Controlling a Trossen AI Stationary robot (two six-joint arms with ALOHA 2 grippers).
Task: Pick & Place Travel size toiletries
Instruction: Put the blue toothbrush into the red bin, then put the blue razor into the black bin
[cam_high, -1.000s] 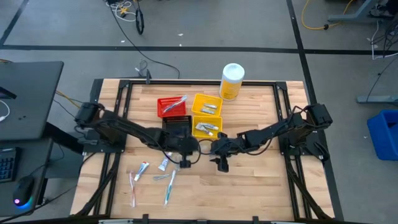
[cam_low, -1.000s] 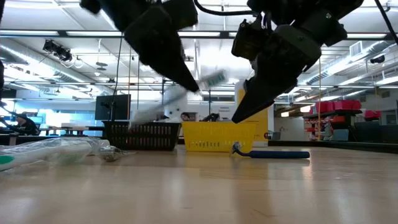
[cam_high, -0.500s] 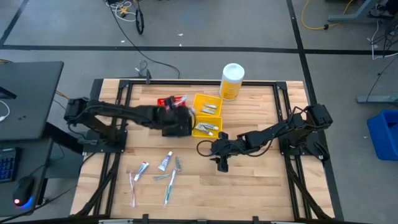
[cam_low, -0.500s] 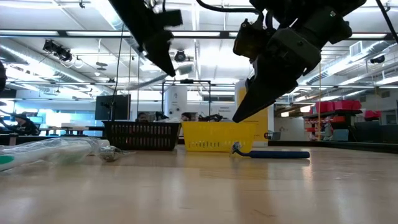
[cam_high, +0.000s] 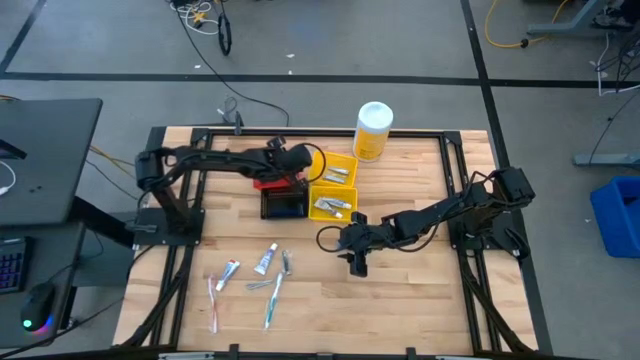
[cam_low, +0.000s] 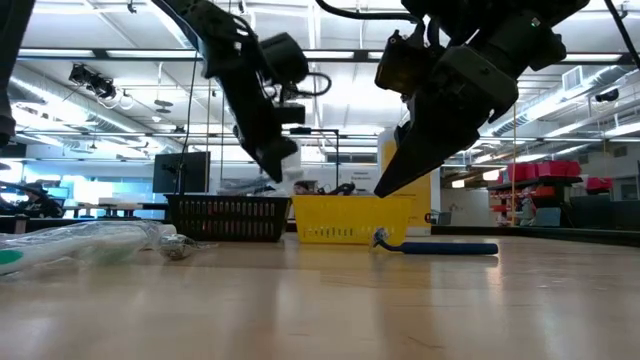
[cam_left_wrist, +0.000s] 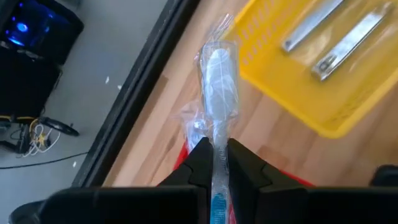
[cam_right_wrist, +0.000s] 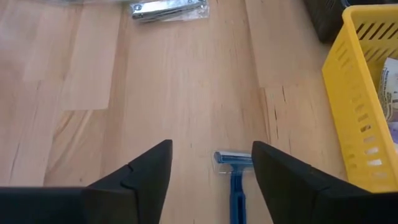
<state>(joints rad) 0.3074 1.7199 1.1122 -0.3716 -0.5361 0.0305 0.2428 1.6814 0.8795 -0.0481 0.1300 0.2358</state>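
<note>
L gripper (cam_left_wrist: 216, 163), upper centre of the high view, is clamped on a wrapped toothbrush (cam_left_wrist: 218, 87) over what looks like the red bin (cam_high: 270, 181); lower it inside the rim before letting go. R gripper (cam_right_wrist: 210, 167), fingers apart, hovers mid-table over the blue razor (cam_right_wrist: 235, 180): drop straight, pinch across the handle.

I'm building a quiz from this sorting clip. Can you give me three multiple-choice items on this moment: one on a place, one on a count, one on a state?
1. Where is the left claw?
A. over the red bin
B. beside the yellow bottle
C. at the table's near edge

2. How many yellow bins are on the table?
A. one
B. two
C. four

3. The right claw is:
A. shut on a tube
B. shut on nothing
C. open above the blue razor

Answers:
1 A, the high view shows it there, gripping a wrapped toothbrush.
2 B, two stand together.
3 C, its wrist view shows spread fingers.
</note>
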